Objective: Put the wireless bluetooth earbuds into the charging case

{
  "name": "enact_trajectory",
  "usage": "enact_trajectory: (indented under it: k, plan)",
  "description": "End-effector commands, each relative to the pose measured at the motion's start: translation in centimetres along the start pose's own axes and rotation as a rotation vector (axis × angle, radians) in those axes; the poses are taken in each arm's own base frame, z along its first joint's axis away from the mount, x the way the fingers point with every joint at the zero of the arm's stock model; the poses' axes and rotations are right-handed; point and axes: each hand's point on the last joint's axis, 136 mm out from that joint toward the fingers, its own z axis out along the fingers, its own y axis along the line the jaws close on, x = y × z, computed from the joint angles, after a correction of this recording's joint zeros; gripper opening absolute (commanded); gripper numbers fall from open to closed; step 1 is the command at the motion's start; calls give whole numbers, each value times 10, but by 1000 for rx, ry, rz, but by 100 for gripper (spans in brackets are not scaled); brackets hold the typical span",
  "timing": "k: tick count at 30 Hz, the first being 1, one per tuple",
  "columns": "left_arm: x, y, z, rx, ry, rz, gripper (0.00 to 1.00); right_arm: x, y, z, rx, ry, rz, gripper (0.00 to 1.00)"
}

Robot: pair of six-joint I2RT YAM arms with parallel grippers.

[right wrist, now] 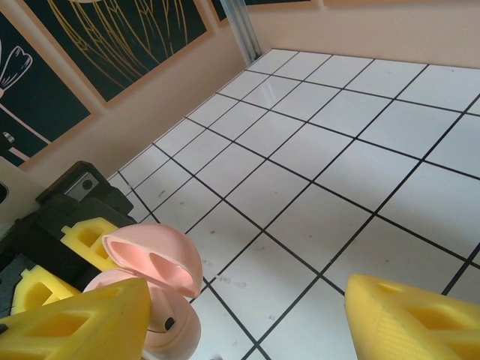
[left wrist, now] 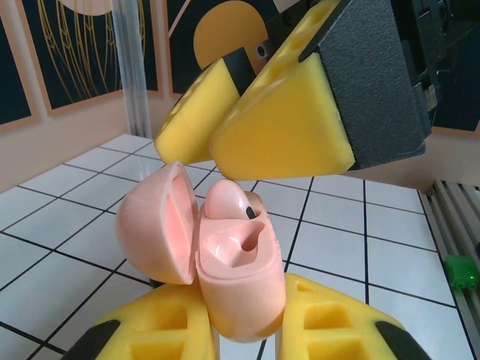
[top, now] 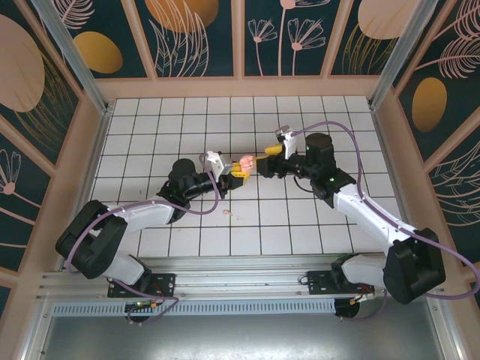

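Left gripper (top: pixel 237 168): yellow foam-padded fingers are pressed against the lower body of the pale pink, egg-shaped plastic charging case (left wrist: pixel 240 262), pinching it above the white gridded table (top: pixel 300 232).
Reason for hold: in the top view the case mouth faces 3 o'clock, toward the other arm. A part can then be fed in without the case sliding on the tiles.
Hinged lid (left wrist: pixel 154 225): swung open to 9 o'clock of the case body in the left wrist view, leaving both sockets uncovered.
Rear socket: holds a rounded pale pink earbud (left wrist: pixel 225 201) with a small dark spot on it (judged seated; the stem is hidden).
Front socket (left wrist: pixel 246 241): a smooth, stem-shaped recess, vacant.
Loose piece (top: pixel 228 212): a tiny pale pink item lies on the table at 7 o'clock from the case, well apart from both grippers. It is probably the second pink earbud, but too small to confirm.
Right gripper (top: pixel 262 162): at 3 o'clock of the case and just beside it. In the right wrist view its yellow fingers are spread wide, with nothing between them.
Task state: one socket filled, one vacant; the pink pair is judged half inserted.
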Motion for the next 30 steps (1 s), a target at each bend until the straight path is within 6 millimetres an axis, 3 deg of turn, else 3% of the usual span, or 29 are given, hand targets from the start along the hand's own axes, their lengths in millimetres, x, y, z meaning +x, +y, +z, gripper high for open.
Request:
enact_trajectory:
  k: [1,9,17,24,30]
  plan:
    - [-31,-4,3,19,-79,77,5,-5,1,-3,23,-2,-25,70]
    - [-16,8,4,-41,-52,30,6,-26,7,-21,63,-33,45,67]
    - [0,26,-1,-107,-31,-88,6,0,-28,-34,310,78,360,63]
    - [7,56,-19,-180,-32,-225,6,22,-27,-33,374,161,388,63]
    - [15,77,-39,-266,-7,-302,5,37,-18,-19,371,281,367,60]
